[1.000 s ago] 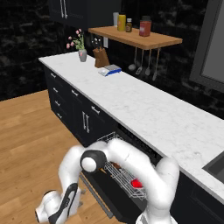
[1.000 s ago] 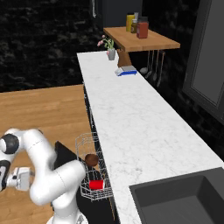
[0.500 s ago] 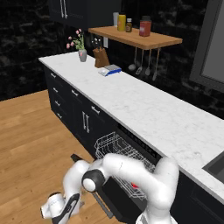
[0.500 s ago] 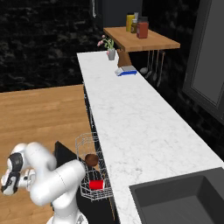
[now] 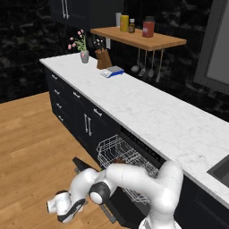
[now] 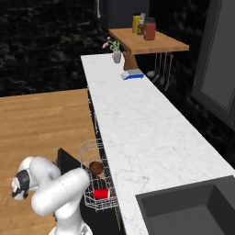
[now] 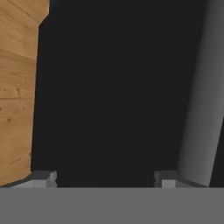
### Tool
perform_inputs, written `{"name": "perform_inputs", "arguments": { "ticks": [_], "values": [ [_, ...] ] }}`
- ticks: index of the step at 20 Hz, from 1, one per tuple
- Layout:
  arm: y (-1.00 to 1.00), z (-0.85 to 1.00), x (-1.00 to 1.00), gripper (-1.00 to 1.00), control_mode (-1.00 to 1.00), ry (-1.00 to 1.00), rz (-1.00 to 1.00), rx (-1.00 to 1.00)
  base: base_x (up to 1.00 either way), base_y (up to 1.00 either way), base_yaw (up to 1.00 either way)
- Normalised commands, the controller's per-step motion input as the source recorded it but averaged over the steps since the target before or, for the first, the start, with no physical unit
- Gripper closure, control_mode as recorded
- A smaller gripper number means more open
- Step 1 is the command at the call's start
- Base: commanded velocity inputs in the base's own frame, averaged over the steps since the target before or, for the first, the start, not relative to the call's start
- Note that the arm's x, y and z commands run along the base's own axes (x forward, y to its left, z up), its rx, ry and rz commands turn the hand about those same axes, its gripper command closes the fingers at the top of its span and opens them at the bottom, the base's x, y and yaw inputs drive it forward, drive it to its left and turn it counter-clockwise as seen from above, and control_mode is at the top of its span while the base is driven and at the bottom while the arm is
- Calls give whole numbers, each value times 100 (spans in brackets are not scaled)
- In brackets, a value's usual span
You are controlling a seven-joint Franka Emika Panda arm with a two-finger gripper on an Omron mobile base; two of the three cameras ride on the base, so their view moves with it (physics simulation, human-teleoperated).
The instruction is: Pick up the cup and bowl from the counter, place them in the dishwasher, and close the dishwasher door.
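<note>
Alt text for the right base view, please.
A red cup and a brown bowl sit in the pulled-out dishwasher rack beside a long white counter. The white arm reaches low over the open door and wooden floor.

Wooden wall shelf (image 5: 152, 41) carries a yellow container (image 5: 124, 23), a small dark jar (image 5: 132, 27) and a dark-lidded red jar (image 5: 148, 27); utensils (image 5: 145, 67) hang under it. Flower vase (image 5: 84, 55), knife block (image 5: 103, 59) and blue-white book (image 5: 112, 72) sit at the far end. Sink (image 6: 193, 212) at near right. Wooden floor (image 5: 31, 138).
</note>
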Motion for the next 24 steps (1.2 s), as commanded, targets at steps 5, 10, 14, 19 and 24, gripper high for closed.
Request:
{"name": "perform_inputs", "arguments": {
  "ticks": [5,10,14,19,24],
  "values": [
    [-43,-39,55,-100,-100,0,-19,-23,0,0,0],
    [-69,-22,45,-100,-100,0,-26,-29,0,0,0],
    [-90,0,50,-100,-100,0,-30,-32,0,0,0],
    [-100,0,59,-100,-100,-2,-27,-34,0,0,0],
    [-100,0,74,-100,-100,-2,-18,-32,0,0,0]
  ]
}}
